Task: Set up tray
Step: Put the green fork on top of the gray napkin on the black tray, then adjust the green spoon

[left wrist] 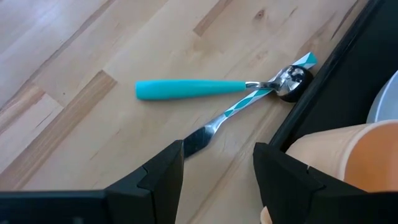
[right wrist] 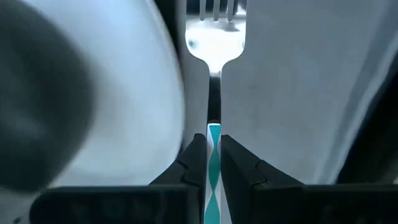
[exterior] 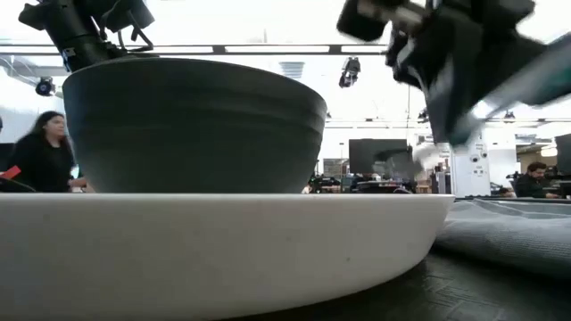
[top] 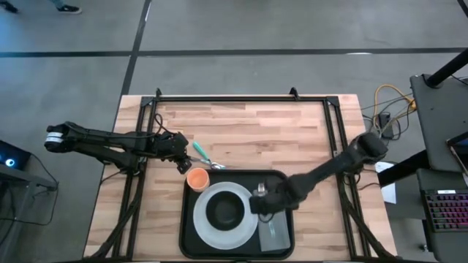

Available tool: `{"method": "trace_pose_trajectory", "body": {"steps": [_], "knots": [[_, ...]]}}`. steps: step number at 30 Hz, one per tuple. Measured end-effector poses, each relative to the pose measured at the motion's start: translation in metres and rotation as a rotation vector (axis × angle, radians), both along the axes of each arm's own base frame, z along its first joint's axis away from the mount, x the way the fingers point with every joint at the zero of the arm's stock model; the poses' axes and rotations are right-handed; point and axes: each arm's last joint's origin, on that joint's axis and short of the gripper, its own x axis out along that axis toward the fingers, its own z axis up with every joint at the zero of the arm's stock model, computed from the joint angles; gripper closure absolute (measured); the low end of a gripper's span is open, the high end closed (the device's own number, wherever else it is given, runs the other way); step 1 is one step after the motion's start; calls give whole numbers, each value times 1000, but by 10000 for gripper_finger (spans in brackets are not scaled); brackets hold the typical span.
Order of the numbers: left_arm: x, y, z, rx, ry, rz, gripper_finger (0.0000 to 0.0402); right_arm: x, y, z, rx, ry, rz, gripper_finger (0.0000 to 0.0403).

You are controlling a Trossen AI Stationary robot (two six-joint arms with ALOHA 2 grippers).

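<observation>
The black tray (top: 191,232) holds a white plate (top: 208,223) with a dark bowl (top: 224,210) on it, and a grey napkin (top: 274,232) to the plate's right. An orange cup (top: 197,177) stands at the tray's far left corner. My right gripper (top: 259,199) is over the napkin, shut on a fork (right wrist: 214,37). My left gripper (left wrist: 217,155) is open above the table, left of the cup (left wrist: 348,162). Just beyond its fingers lie a teal-handled spoon (left wrist: 186,89) and a knife (left wrist: 205,134), crossed, against the tray's rim. My right gripper pinches the fork's teal-and-white patterned handle (right wrist: 213,134) between its two fingers. The fork runs on past the fingertips, its tines (right wrist: 214,7) pointing away from the wrist. Its head hangs over the napkin (right wrist: 298,81).
A black frame (top: 241,98) runs around the wooden table top (top: 256,131). In the low view the plate (exterior: 223,250) and bowl (exterior: 192,125) fill the foreground, and people sit in the room behind. Bare wood lies far of the tray.
</observation>
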Motion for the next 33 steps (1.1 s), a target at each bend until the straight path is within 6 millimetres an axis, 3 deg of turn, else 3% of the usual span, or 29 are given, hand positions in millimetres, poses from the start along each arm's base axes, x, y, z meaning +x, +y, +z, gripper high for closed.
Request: {"method": "trace_pose_trajectory", "body": {"steps": [7,16,22,33], "knots": [[0,0,0,-2,0,-1,228,1,31,-31,-2,58,-60,377],[0,0,0,-3,5,-2,228,15,39,-51,12,40,-71,366],[-1,0,-1,-3,10,-2,228,8,35,-48,-29,103,-64,360],[-1,0,-1,-3,8,-2,228,2,31,-24,-44,69,35,350]]}}
